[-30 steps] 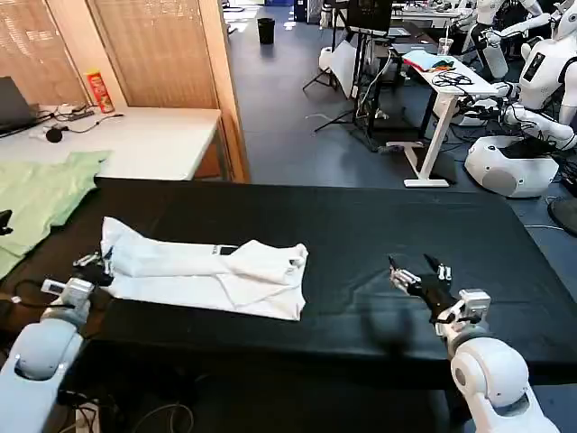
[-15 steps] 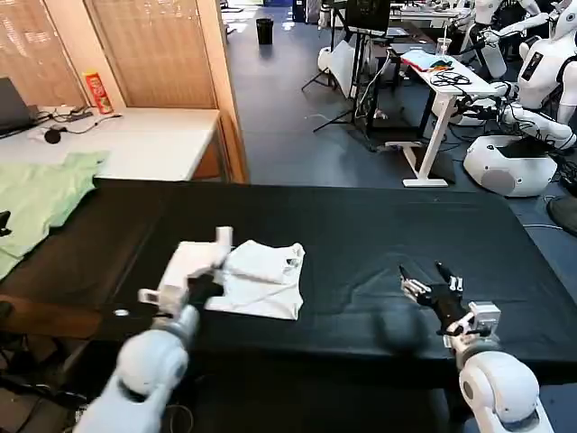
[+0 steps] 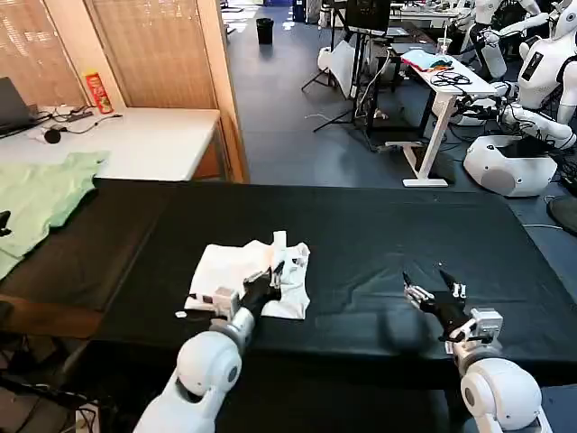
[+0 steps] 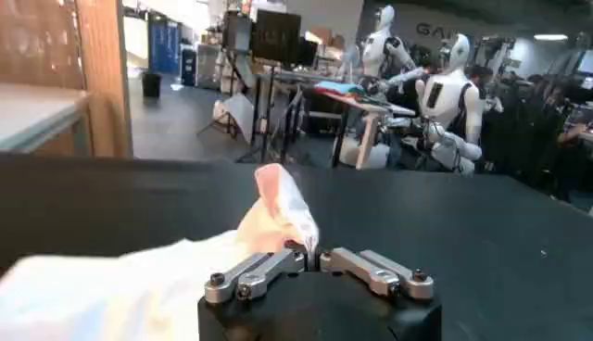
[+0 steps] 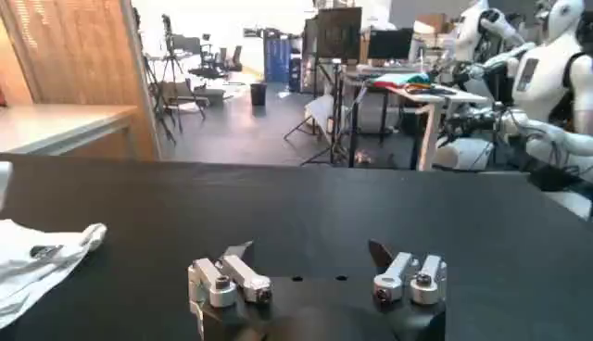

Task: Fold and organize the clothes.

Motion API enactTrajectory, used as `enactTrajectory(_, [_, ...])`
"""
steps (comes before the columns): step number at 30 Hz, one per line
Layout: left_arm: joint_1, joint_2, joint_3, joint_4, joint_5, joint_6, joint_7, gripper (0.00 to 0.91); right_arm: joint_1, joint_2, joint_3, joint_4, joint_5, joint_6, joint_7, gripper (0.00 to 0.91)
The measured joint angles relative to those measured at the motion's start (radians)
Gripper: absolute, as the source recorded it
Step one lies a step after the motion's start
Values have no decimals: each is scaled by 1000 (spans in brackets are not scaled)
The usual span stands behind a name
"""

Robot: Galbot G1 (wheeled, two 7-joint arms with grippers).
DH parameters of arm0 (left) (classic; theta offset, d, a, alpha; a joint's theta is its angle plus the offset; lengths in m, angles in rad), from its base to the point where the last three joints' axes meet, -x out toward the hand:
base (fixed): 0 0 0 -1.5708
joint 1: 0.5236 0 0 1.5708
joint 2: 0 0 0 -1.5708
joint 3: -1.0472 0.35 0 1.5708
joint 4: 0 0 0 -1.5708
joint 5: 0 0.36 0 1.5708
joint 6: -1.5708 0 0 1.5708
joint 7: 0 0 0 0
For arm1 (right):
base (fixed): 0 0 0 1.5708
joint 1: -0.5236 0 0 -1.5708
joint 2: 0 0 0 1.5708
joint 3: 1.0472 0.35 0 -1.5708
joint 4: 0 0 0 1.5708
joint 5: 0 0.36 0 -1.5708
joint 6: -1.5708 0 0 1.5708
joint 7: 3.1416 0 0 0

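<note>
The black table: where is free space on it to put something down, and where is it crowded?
The black table is bare along the far edge, and between the white T-shirt and the right gripper, which hovers open near the front edge. It is crowded at the front left: the left gripper is shut on the T-shirt there. A pale green garment covers the far left.

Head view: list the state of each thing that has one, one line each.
white T-shirt: folded into a small bundle on the black table, one edge lifted.
left gripper: shut on the white T-shirt.
right gripper: open, empty, over the table.
pale green garment: spread flat, unfolded.
</note>
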Motion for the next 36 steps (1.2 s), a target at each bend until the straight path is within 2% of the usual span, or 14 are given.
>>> enactTrajectory(9, [-1, -84, 36, 54, 2, -25, 0, 878, 11, 8, -29, -10, -14, 1, -7, 878])
enactTrajectory(14, [-19, -123, 33, 41, 17, -48, 15, 878, 16, -6, -51, -6, -14, 14, -31, 878])
enactTrajectory(22, [-23, -16, -56, 40, 36, -115, 51, 878, 52, -36, -121, -26, -24, 25, -75, 878])
enactTrajectory(28, [-15, 116, -180, 97, -69, -135, 85, 878, 48, -24, -139, -38, -29, 41, -84, 878])
enactTrajectory(36, [-8, 149, -316, 162, -337, -116, 89, 878, 39, -24, -141, -35, -30, 43, -85, 878])
